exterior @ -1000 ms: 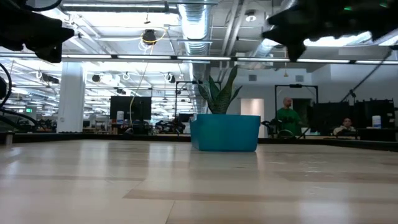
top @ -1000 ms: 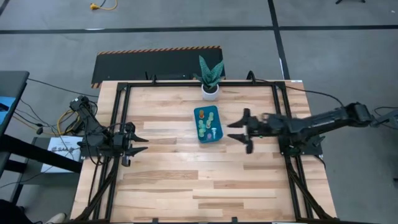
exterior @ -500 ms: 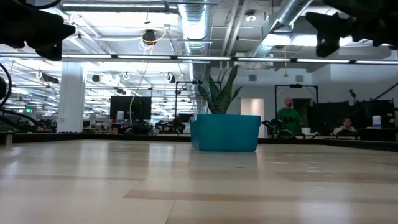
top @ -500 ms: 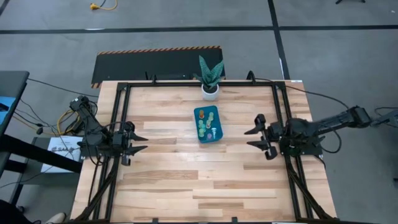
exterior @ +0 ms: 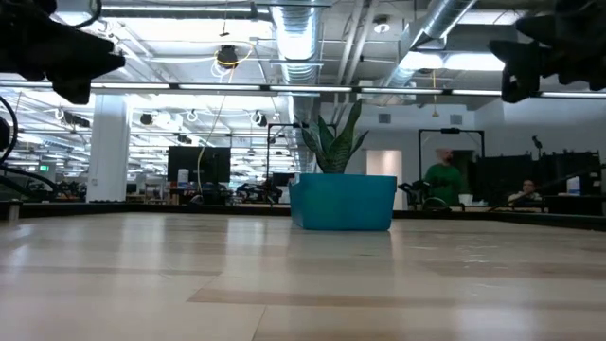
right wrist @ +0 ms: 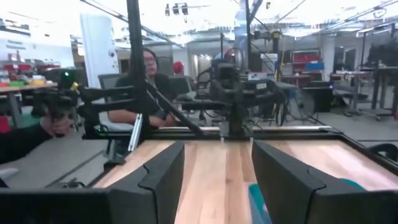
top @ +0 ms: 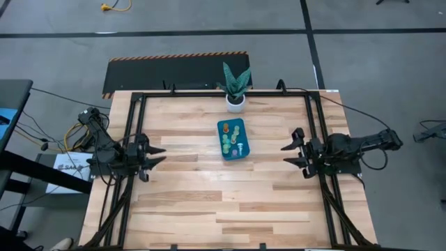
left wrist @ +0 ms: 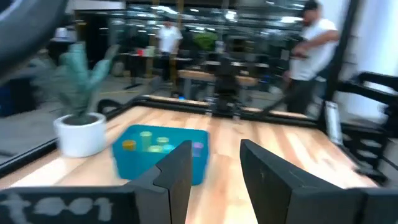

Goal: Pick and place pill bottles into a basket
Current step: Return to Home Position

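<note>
The teal-blue basket (top: 233, 139) stands on the wooden table, a little far of its middle. Several small pill bottles (top: 230, 137) in orange, yellow, green and pale colours stand inside it. The left wrist view also shows the basket (left wrist: 158, 158) with bottle tops (left wrist: 147, 138) above its rim. My left gripper (top: 160, 154) is open and empty near the table's left edge. My right gripper (top: 286, 155) is open and empty, to the right of the basket and apart from it. In the low view the basket (exterior: 343, 202) rests flat on its base.
A white pot with a green plant (top: 235, 102) stands just beyond the basket at the far edge. Black frame rails (top: 134, 132) run along the table's left, right and far sides. Bare wood lies between the basket and the near edge. People show in the room behind.
My right gripper has drawn back from beside the basket toward the table's right edge, staying open and empty. My left gripper has shifted slightly toward the far edge. The basket and bottles have not moved.
</note>
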Robot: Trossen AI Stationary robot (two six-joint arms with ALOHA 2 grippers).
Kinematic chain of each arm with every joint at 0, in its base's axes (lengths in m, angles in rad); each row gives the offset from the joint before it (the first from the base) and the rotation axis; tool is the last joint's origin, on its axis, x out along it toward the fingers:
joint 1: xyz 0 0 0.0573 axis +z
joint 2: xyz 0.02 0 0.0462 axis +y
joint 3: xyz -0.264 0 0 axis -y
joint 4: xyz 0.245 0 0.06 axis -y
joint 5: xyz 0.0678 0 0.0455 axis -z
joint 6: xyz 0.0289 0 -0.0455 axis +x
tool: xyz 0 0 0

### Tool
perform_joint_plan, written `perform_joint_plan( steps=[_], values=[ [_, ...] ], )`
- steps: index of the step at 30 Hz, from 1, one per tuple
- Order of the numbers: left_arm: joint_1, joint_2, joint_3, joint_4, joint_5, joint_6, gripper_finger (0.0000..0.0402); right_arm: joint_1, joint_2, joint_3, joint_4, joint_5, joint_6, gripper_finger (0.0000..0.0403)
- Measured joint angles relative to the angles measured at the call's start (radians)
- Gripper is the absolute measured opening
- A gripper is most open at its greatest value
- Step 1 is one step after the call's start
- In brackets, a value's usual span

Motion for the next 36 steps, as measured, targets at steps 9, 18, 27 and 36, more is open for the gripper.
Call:
perform_joint_plan(
  steps=[9,18,27,36],
  values=[
    [0.017,0.000,0.000,0.011,0.226,0.106,0.0124,-0.002,-0.076,0.004,-0.170,0.055,-0.017,0.0177],
    [0.252,0.000,0.000,0.065,0.595,0.163,0.0124,-0.002,-0.075,0.004,-0.153,0.088,-0.033,0.0177],
    [0.542,0.000,0.000,-0.017,0.950,0.043,0.0124,-0.002,-0.075,0.004,-0.148,0.088,-0.026,0.0173],
    [0.732,0.000,-0.001,-0.081,1.030,0.017,0.0124,-0.002,-0.075,0.004,-0.167,0.088,-0.017,0.0172]
  ],
)
